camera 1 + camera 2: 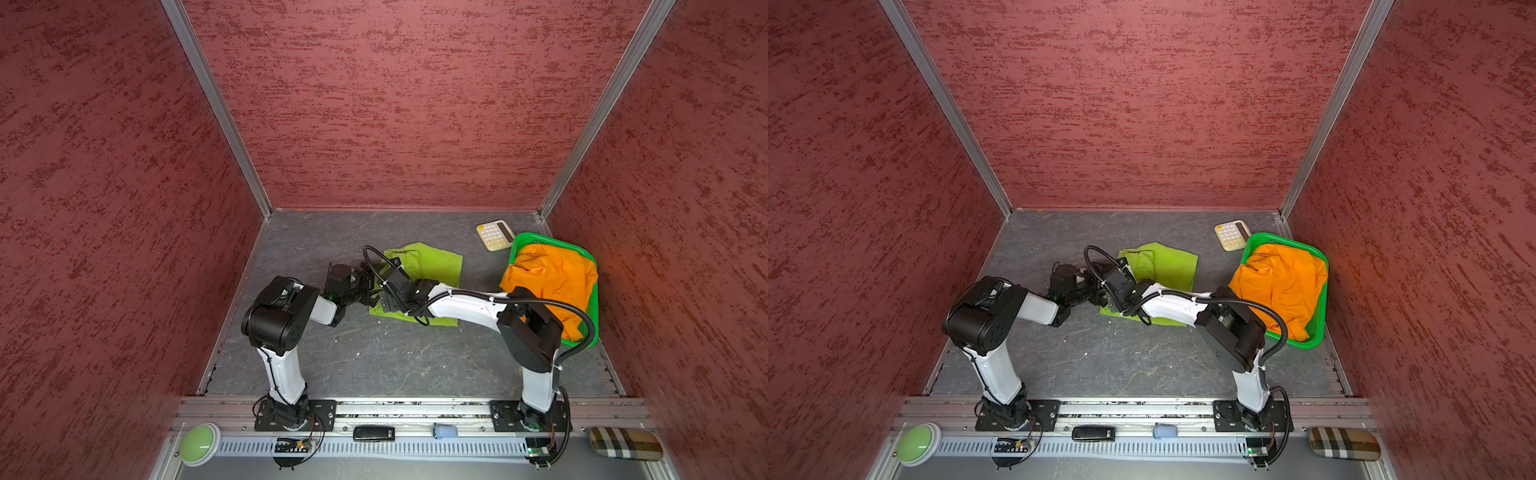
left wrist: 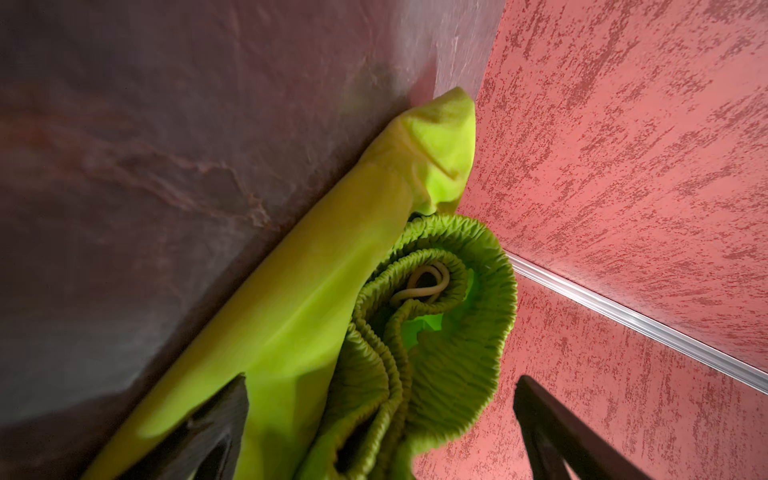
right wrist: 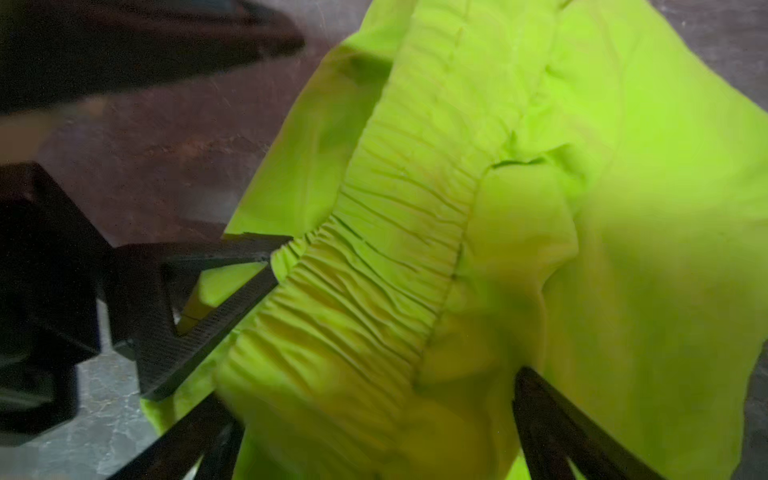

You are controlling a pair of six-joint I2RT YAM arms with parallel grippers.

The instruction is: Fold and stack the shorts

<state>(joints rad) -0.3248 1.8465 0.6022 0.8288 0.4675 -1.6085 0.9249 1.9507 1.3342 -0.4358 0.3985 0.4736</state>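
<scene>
A: Where are the lime green shorts [image 1: 432, 262], and which way do they run?

B: In both top views they lie flat on the grey surface [image 1: 374, 357], just right of the middle of the frame. The arms cover the middle of the shorts. Their gathered waistband sits at the left edge, and the fabric spreads toward the right of the frame. The longer side runs from the upper to the lower part of the frame, tilted slightly.

A: How do they look?

B: They are bright and smooth, partly folded over. In the left wrist view the elastic waistband [image 2: 457, 353] curls into a ruffled loop, with a pale drawstring [image 2: 424, 284] inside it.

A: And the hands?

B: Both hands meet at the waistband edge. The left hand [image 2: 381, 386] is spread wide, with fabric lying between its fingers. The right hand [image 3: 374, 390] is also spread, its fingers either side of the waistband.

A: Are there any other shorts?

B: The orange shorts [image 1: 548, 282] are heaped in a green basket [image 1: 540, 237] at the right of the frame.
</scene>
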